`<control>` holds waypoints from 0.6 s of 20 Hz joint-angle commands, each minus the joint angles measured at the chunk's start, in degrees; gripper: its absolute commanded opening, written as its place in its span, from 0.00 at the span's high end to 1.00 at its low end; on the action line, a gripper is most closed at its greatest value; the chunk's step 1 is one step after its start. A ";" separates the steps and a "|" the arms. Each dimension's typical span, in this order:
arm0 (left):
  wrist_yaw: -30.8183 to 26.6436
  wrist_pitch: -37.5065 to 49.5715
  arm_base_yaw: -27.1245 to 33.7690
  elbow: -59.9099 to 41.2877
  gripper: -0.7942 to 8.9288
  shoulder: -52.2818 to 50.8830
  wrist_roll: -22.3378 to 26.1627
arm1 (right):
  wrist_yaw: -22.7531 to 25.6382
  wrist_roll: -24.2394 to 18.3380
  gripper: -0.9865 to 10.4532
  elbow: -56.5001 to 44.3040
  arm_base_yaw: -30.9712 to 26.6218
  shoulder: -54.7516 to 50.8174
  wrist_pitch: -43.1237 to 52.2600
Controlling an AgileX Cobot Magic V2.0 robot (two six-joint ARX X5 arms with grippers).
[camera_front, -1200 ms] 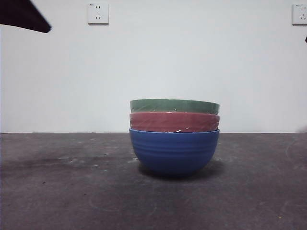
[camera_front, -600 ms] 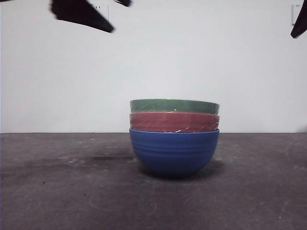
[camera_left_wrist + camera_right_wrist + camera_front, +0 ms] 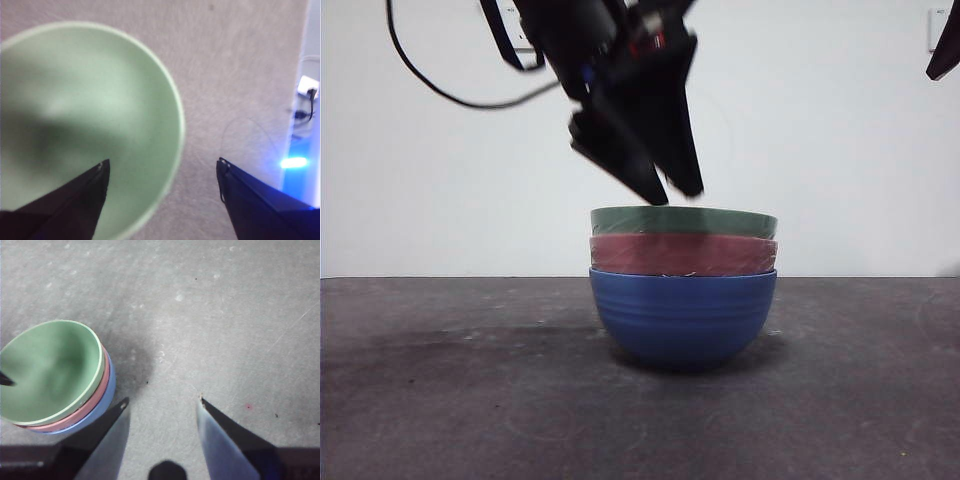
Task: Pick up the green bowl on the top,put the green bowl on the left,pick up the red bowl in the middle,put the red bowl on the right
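Note:
Three bowls are stacked at the table's middle. The green bowl (image 3: 683,221) is on top, the red bowl (image 3: 683,255) is in the middle, and a blue bowl (image 3: 683,315) is at the bottom. My left gripper (image 3: 675,195) hangs open just above the green bowl's rim, left of its centre. In the left wrist view the left gripper (image 3: 162,162) straddles the green bowl's (image 3: 75,100) rim, one jaw over the inside and one outside. My right gripper (image 3: 163,400) is open over bare table beside the green bowl (image 3: 47,370) and red bowl (image 3: 96,395).
The dark table (image 3: 470,400) extends on both sides of the stack. The waiting right arm shows as a black tip (image 3: 945,45) at the top right. A black cable (image 3: 440,90) loops from the left arm. A wall outlet (image 3: 950,30) is behind.
The left arm has come down from the upper left and now hangs right above the stack. The bowls have not moved. The right arm's tip stays at the top right.

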 commanded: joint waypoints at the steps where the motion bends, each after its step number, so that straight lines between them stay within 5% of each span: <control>1: 0.07 0.50 -0.28 -0.17 0.55 2.10 2.56 | -0.07 0.52 0.72 0.17 0.09 0.13 -0.02; 5: 0.09 0.46 -0.24 -0.17 0.59 2.82 4.04 | -0.02 0.52 0.72 0.17 0.09 0.13 -0.28; 9: 0.17 0.44 -0.35 -0.07 0.87 2.80 4.83 | 0.04 0.50 0.72 0.17 0.09 0.13 -0.26; 12: 0.28 0.42 -0.39 -0.07 0.93 2.75 5.46 | 0.07 0.48 0.72 0.17 0.09 0.13 -0.26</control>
